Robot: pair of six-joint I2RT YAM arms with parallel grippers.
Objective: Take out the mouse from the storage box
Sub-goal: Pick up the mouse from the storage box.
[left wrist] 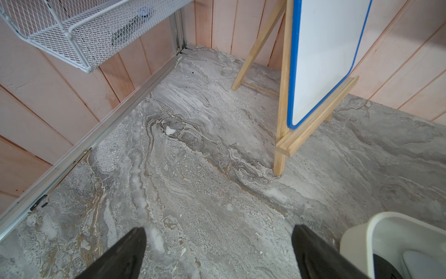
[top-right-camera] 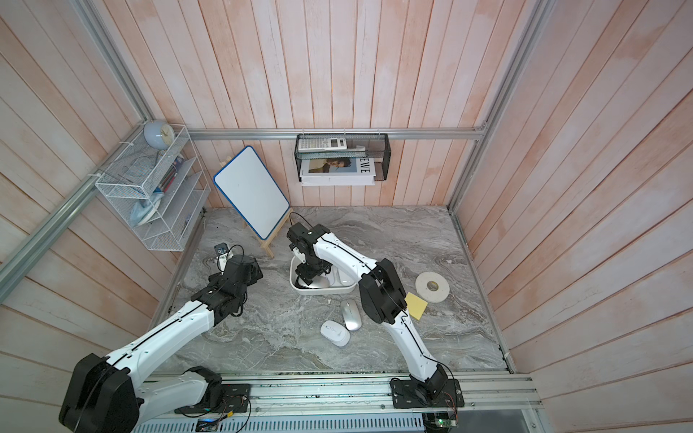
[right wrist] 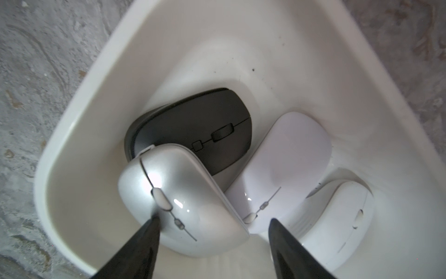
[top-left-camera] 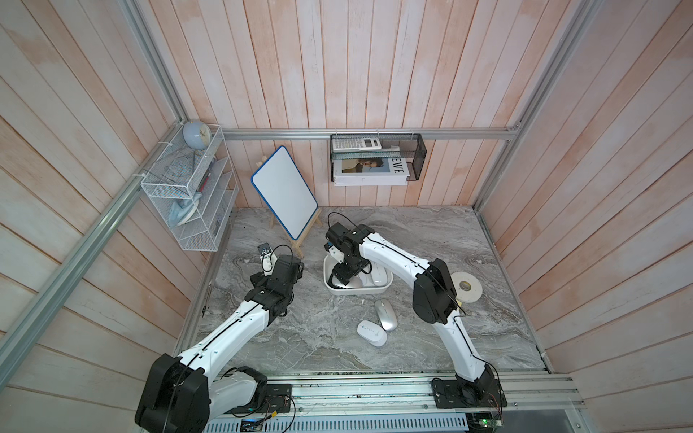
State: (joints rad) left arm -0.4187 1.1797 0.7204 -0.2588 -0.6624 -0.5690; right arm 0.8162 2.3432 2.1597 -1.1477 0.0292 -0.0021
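Note:
The white storage box [top-left-camera: 339,291] [top-right-camera: 322,290] sits mid-table. Inside it lie a silver mouse [right wrist: 183,198] leaning on a black mouse [right wrist: 200,128], a white mouse [right wrist: 284,157] and another white mouse [right wrist: 337,217] by the wall. My right gripper [right wrist: 214,218] [top-left-camera: 339,275] is down in the box, open, its jaws straddling the silver mouse's rear part. One fingertip [right wrist: 154,224] touches that mouse and the opposite one stands apart from it. My left gripper [left wrist: 219,227] is open and empty over bare table, left of the box rim [left wrist: 369,232].
A silver mouse [top-left-camera: 385,314] and a white mouse [top-left-camera: 372,332] lie on the table in front of the box. A tape roll [top-left-camera: 466,286] and yellow pad [top-right-camera: 416,305] lie right. A whiteboard on an easel [top-left-camera: 285,197] stands behind; a wire rack [top-left-camera: 187,198] and mesh basket [top-left-camera: 377,161] hang on the walls.

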